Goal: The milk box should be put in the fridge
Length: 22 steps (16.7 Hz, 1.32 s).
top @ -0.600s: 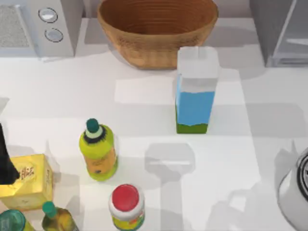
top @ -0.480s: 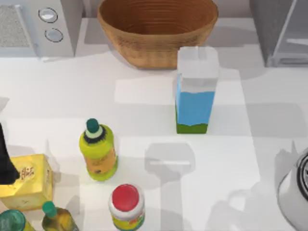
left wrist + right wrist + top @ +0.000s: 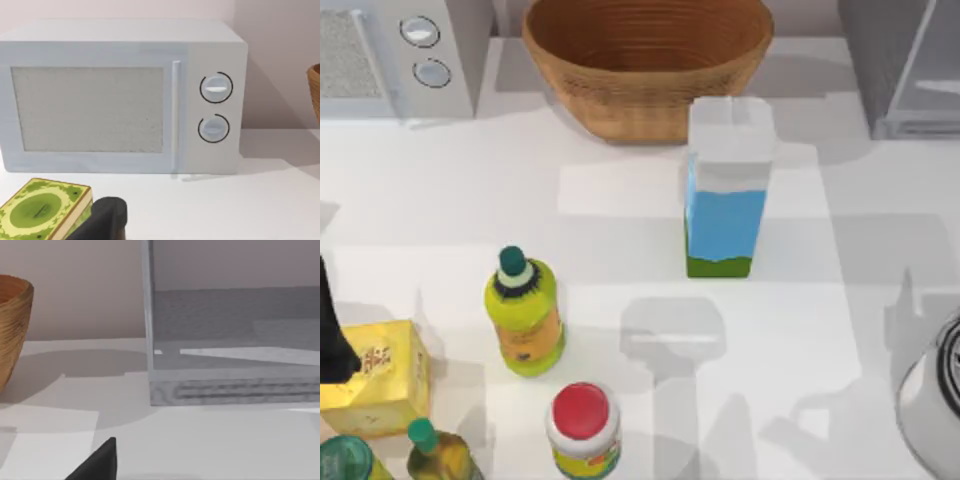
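Parked at 9 o'clock on the table (image 3: 620,200): left arm (image 3: 330,330), dark and slim, beside a squat yellow box (image 3: 375,385) of glossy printed card; cannot tell whether left jaws open or closed. At 11 o'clock, a pale grey microwave (image 3: 380,50) with two round knobs and a speckled door. Toward 7 o'clock, a rounded yellow-green bottle (image 3: 525,320) with a dark green cap; at 6 o'clock, a stout jar (image 3: 582,425) with a smooth red lid. At 12 o'clock, a wide woven basket (image 3: 645,60), ribbed and brown. Just right of centre, upright and untouched: the milk box (image 3: 725,190), a tall flat-sided carton, white above, sky-blue in the middle, green at the base, close in front of the basket. At 1 to 2 o'clock, the fridge (image 3: 910,60), a plain grey box with a pale glassy panel in a light frame. At 4 o'clock, a kettle or pot, silvery and rounded, well apart from the carton; cannot tell the state of right jaws either. Judged best for the reach: approach with right jaws wide, square to two opposite flat faces, grip around the blue band rather than the top, squeeze gently on likely thin card, lift straight up to clear the basket, keep upright on the way to the fridge.
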Tool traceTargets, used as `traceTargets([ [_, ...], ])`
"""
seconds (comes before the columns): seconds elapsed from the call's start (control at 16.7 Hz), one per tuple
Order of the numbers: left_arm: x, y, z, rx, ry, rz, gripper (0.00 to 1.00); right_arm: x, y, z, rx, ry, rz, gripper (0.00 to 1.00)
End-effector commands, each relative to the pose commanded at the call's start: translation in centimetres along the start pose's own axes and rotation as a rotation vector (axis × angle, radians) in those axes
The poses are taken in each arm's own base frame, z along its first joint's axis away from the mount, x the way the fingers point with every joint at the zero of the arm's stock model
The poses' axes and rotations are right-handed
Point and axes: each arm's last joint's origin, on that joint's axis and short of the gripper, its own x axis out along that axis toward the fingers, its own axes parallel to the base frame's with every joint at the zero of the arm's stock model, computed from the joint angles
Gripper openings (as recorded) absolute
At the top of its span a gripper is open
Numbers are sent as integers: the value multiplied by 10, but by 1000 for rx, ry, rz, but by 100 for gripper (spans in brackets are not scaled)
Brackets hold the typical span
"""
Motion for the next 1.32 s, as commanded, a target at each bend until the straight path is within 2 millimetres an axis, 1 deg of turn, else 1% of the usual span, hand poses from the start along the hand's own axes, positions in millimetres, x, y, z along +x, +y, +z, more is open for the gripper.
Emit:
traceTargets([
  [0.12, 0, 0, 0, 0, 0, 0, 100, 17, 14, 7, -2, 65, 11, 100],
  [0.24, 0, 0, 0, 0, 0, 0, 100, 38, 36, 11, -11, 119, 30, 100],
  [0.42, 0, 0, 0, 0, 0, 0, 100, 70, 80, 7, -28, 166, 70, 100],
  [0.54, 0, 0, 0, 0, 0, 0, 100, 88, 116, -4, -42, 180, 95, 100],
  [0.72, 0, 0, 0, 0, 0, 0, 100, 107, 168, -34, -64, 180, 108, 100],
  [0.9, 0, 0, 0, 0, 0, 0, 100, 118, 206, -67, -70, 149, 83, 100],
  [1.08, 0, 0, 0, 0, 0, 0, 100, 127, 229, -90, -53, 104, 35, 100],
  [1.2, 0, 0, 0, 0, 0, 0, 100, 131, 236, -98, -38, 80, 8, 100],
  [1.32, 0, 0, 0, 0, 0, 0, 100, 133, 238, -100, -32, 71, -2, 100],
])
